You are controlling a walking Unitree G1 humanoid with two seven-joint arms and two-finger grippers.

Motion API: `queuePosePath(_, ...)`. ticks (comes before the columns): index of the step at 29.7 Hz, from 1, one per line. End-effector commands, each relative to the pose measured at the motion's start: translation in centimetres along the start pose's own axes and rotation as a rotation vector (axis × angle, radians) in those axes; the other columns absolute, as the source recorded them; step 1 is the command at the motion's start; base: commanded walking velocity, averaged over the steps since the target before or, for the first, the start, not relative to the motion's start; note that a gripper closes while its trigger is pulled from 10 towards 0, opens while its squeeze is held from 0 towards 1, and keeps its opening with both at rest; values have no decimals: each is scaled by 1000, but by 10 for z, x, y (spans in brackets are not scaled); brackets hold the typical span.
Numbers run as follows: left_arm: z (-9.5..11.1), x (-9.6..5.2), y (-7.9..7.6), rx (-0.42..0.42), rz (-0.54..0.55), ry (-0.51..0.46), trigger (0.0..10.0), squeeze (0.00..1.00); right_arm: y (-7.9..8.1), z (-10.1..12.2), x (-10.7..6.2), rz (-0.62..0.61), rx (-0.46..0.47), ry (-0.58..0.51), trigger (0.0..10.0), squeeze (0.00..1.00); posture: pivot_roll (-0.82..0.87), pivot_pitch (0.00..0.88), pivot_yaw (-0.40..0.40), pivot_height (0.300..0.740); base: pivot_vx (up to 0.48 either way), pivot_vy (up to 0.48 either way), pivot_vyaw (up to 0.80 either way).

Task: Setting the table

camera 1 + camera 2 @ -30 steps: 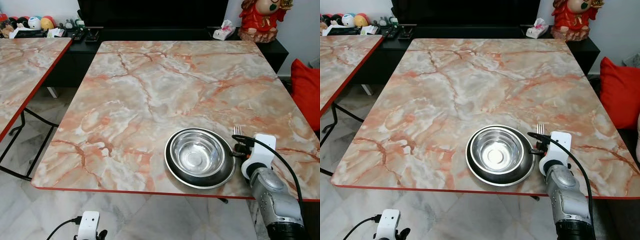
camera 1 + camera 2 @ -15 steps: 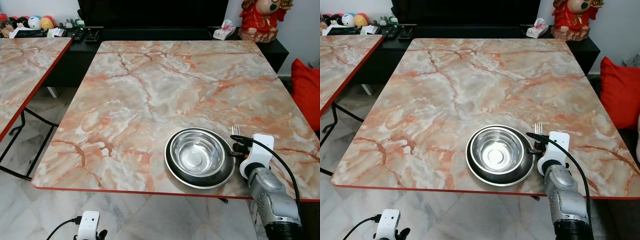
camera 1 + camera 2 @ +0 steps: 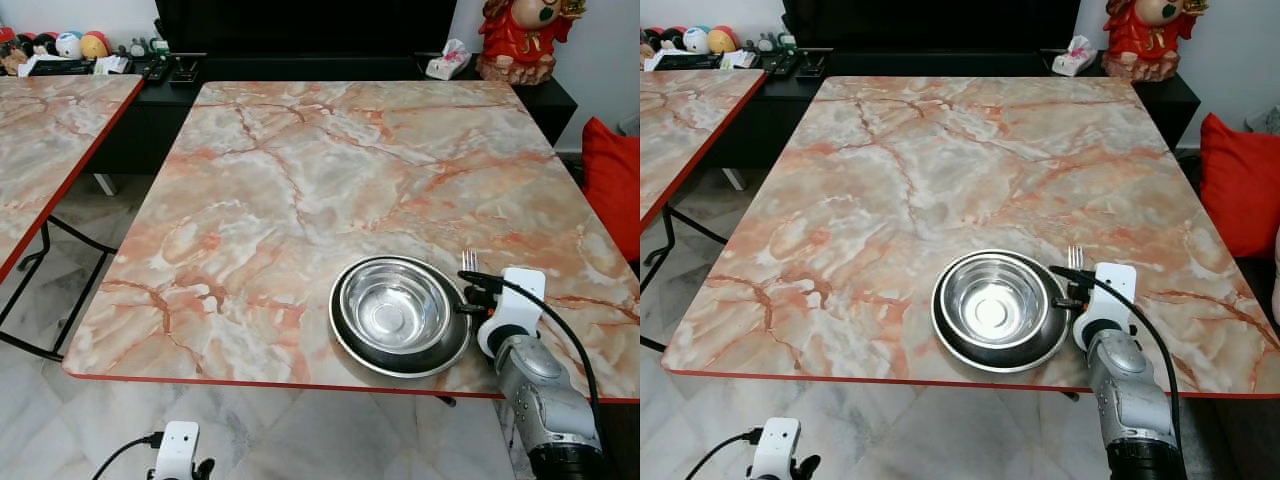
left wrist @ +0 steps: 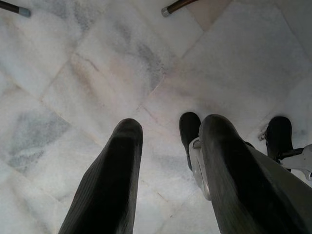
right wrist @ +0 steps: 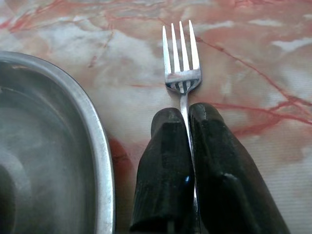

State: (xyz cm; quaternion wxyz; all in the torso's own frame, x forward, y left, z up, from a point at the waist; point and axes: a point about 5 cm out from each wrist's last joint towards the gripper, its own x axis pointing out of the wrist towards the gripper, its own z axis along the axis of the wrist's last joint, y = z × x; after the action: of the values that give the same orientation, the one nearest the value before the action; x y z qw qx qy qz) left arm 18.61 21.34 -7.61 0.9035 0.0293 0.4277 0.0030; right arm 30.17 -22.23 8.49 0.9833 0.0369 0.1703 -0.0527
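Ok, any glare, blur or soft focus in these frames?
Eye views: sharp, with a bright glint inside the bowl. Right wrist view: fork tines crisp, plate rim clear. Left wrist view: evenly lit floor, near fingers slightly soft.

fork [image 5: 181, 63] handle hidden between fingers [image 5: 165, 170], plate [image 5: 73, 146] cut off
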Motion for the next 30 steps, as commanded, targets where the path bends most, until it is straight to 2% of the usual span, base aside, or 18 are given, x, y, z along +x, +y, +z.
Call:
queuePosePath(1, -6, -1, 2, -1, 7, 32, 10000, 0, -1, -4, 1, -6, -17, 21, 10000, 718, -32, 105, 22, 740, 0, 0, 0)
queuePosePath(14, -6, -1, 3, 0, 9, 34, 10000, 0, -1, -4, 1, -14, -23, 19, 10000, 718, -31, 104, 25, 740, 0, 0, 0)
queuePosePath(15, -6, -1, 2, 0, 9, 34, 10000, 0, -1, -3, 1, -15, -26, 18, 10000, 600, -31, 104, 26, 740, 0, 0, 0)
queuePosePath(16, -6, -1, 2, 0, 9, 34, 10000, 0, -1, -3, 1, -15, -26, 18, 10000, 600, -31, 104, 26, 740, 0, 0, 0)
queuePosePath(17, -6, -1, 2, 0, 9, 34, 10000, 0, -2, -3, 2, -20, -26, 14, 10000, 0, -29, 103, 25, 740, 0, 0, 0)
queuePosePath(30, -7, -1, 3, -1, 9, 35, 10000, 0, -2, 11, 3, -26, 6, -53, 10000, 0, -30, 102, 26, 740, 0, 0, 0)
